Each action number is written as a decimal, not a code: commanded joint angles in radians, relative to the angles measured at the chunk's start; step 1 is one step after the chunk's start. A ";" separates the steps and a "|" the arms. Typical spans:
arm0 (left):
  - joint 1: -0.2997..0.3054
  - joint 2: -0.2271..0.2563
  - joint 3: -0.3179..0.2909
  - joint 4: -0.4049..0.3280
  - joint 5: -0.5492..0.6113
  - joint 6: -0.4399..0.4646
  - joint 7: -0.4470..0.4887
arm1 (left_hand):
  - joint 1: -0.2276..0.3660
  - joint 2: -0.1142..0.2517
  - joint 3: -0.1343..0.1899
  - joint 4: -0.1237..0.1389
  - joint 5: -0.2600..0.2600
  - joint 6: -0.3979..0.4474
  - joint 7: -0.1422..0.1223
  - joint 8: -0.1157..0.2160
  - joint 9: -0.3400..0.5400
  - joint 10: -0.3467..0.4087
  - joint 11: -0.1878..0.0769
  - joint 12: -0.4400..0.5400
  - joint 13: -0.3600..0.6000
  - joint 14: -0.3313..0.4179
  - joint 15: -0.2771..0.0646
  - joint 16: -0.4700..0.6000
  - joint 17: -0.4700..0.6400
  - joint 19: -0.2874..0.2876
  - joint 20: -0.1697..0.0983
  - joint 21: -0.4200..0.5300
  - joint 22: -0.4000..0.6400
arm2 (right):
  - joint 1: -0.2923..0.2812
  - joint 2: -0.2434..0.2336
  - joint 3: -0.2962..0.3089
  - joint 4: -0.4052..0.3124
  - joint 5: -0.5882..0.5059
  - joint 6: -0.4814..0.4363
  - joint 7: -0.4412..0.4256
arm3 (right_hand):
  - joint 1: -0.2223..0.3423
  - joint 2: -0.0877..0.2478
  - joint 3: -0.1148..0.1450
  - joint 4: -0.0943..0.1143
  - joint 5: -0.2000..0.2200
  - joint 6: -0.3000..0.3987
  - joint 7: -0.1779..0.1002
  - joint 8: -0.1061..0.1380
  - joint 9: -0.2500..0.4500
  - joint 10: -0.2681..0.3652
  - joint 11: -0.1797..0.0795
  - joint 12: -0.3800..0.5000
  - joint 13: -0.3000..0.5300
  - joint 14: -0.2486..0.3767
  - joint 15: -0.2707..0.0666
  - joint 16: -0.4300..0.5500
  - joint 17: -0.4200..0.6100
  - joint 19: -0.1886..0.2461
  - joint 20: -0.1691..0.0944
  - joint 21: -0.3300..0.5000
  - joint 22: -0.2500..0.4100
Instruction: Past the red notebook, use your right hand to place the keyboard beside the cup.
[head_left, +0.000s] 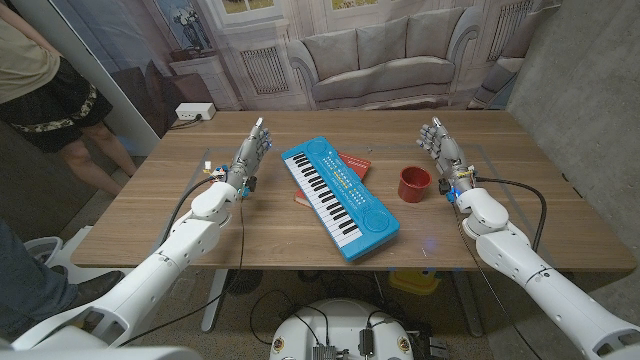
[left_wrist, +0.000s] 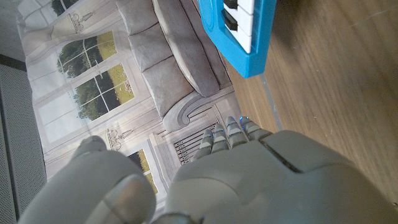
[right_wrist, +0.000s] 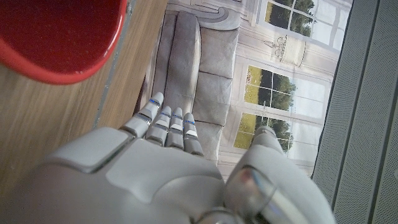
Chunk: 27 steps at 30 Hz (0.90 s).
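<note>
A blue toy keyboard lies slantwise at the table's middle, its far end resting over a red notebook. A red cup stands just right of the keyboard. My right hand stands beyond and right of the cup, fingers straight and apart, holding nothing. On the other side of the keyboard my left hand stands the same way, empty. The left wrist view catches the keyboard's blue corner past my left hand. In the right wrist view the cup's red rim shows beside my right hand.
A person stands at the far left behind the table. A white power strip lies on the table's far left corner. A backdrop with a printed sofa hangs behind the wooden table.
</note>
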<state>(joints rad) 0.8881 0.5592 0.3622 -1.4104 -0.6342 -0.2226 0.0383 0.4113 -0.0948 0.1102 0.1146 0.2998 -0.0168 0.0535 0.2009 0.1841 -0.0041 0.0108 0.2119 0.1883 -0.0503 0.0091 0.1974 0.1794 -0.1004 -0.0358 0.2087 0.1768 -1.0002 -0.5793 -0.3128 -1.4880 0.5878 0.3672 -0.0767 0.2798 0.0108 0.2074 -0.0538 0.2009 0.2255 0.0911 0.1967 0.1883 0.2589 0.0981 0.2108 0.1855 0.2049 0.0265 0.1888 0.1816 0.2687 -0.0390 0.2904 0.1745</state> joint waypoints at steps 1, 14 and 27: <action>0.002 0.001 -0.001 -0.002 0.004 -0.004 0.000 | 0.008 -0.002 0.001 -0.009 0.004 0.012 0.002 0.008 0.001 0.005 0.000 0.008 0.003 0.006 -0.002 0.003 0.002 0.006 -0.041 0.004 0.002 | -0.039 -0.009 0.015 -0.036 -0.004 0.020 -0.015 | 0.005 0.002 0.003 -0.001 0.002 0.010 -0.001 0.005 0.003 0.006 -0.001 0.005 0.001 0.009 -0.007 0.004 0.001 0.010 -0.021 -0.002 0.005; -0.012 0.002 0.007 0.004 0.005 0.014 -0.007 | 0.013 0.000 0.000 -0.011 0.005 0.016 0.005 0.008 0.001 0.003 0.000 0.006 0.003 0.007 -0.003 0.001 0.002 0.005 -0.034 0.001 0.002 | -0.106 -0.026 0.047 -0.088 0.026 0.039 -0.012 | 0.010 0.003 0.002 -0.005 0.000 0.018 -0.001 0.007 0.003 0.015 0.001 0.008 0.001 0.022 -0.008 0.007 0.001 0.033 -0.021 -0.001 0.005; -0.020 0.007 0.012 0.000 0.010 0.019 -0.017 | 0.018 0.003 -0.002 -0.013 0.006 0.016 0.005 0.006 0.001 0.007 0.002 0.005 0.003 0.008 -0.003 -0.001 0.002 0.005 -0.030 0.000 0.002 | -0.152 -0.050 0.071 -0.143 0.043 0.023 -0.016 | 0.017 -0.002 -0.001 -0.013 -0.003 0.027 0.003 0.008 0.004 0.031 0.001 0.012 0.001 0.051 -0.013 0.012 0.000 0.085 -0.010 0.007 0.004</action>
<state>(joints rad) 0.8763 0.5618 0.3679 -1.4089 -0.6289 -0.2088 0.0326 0.4207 -0.0934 0.1061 0.1105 0.2992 -0.0063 0.0538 0.2009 0.1839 -0.0042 0.0109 0.2119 0.1883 -0.0451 0.0038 0.1974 0.1793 -0.1006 -0.0358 0.2087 0.1770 -1.1108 -0.6091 -0.2628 -1.5812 0.6164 0.4055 -0.0845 0.2892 0.0094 0.2049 -0.0602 0.2009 0.2396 0.0945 0.1967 0.1883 0.2768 0.0982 0.2146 0.1855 0.2406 0.0122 0.1950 0.1817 0.3358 -0.0412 0.2904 0.1744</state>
